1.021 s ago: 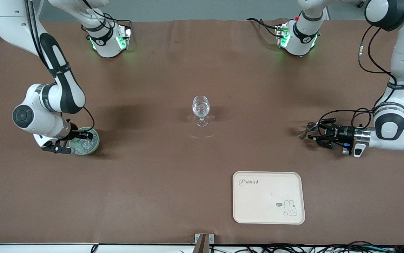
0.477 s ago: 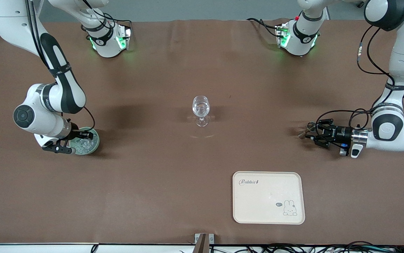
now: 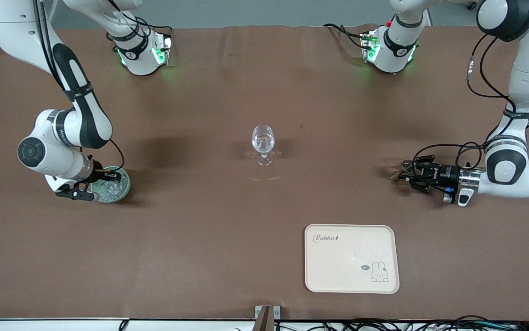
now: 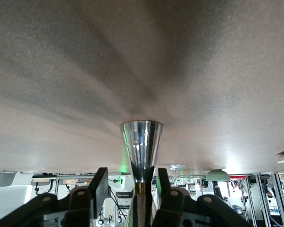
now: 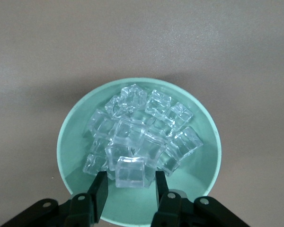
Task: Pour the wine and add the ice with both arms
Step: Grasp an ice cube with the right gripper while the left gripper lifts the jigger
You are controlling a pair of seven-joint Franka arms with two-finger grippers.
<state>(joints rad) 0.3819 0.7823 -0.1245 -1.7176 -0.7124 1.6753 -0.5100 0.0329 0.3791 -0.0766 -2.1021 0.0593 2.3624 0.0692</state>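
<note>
Right arm: I see it reaching from its base down to the pale green bowl point(image 3: 116, 187) at its own end of the table point(image 3: 209, 230).
Right tool point(image 5: 128, 189): it sits low in the bowl; in the right wrist view one ice cube point(image 5: 130, 172) sits between the two fingers point(image 5: 100, 191), the fingers at the cube's sides with slight gaps, so I read them as partly spread around it, not yet clamped.
Ice point(image 3: 108, 188): clear cubes piled in the green bowl, the pile touching the bowl's wall.
Wine glass point(image 3: 263, 145): upright at mid table, well apart from both arms; it looks clear and I cannot tell any liquid in it.
Tray point(image 3: 351, 258): cream, with a rabbit print, nearer the front camera than the glass, toward the left arm's end.
Left arm: I see it lying low, its wrist horizontal, at its own end of the table.
Left tool point(image 4: 132, 187): it is set about a shiny metal, cone-shaped vessel point(image 4: 141, 147); the vessel's narrow neck runs between the fingers point(image 4: 100, 184), which stand close at each side. I cannot tell whether they actually pinch it.
</note>
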